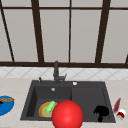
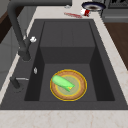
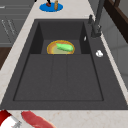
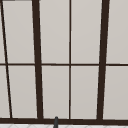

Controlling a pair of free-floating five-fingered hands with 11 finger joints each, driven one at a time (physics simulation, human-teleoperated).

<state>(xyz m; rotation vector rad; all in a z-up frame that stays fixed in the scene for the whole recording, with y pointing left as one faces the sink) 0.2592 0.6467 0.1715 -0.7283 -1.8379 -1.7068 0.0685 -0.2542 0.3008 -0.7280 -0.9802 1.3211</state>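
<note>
Front view faces the sink point(image 1: 30, 100) squarely; both side views look along its basin; upper view faces the window point(image 4: 70, 62).

The right hand point(image 1: 101, 111) is matte black all over, human-shaped, a dark lobed silhouette with no arm, markings or cables showing

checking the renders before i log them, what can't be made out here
- Plate in the front view: its right side is hidden behind the red ball.
- Right hand, front view: a dark blob, its finger pose unreadable.
- Blue plate: cut off by the left edge; the item on it is too blurred to identify.
</note>
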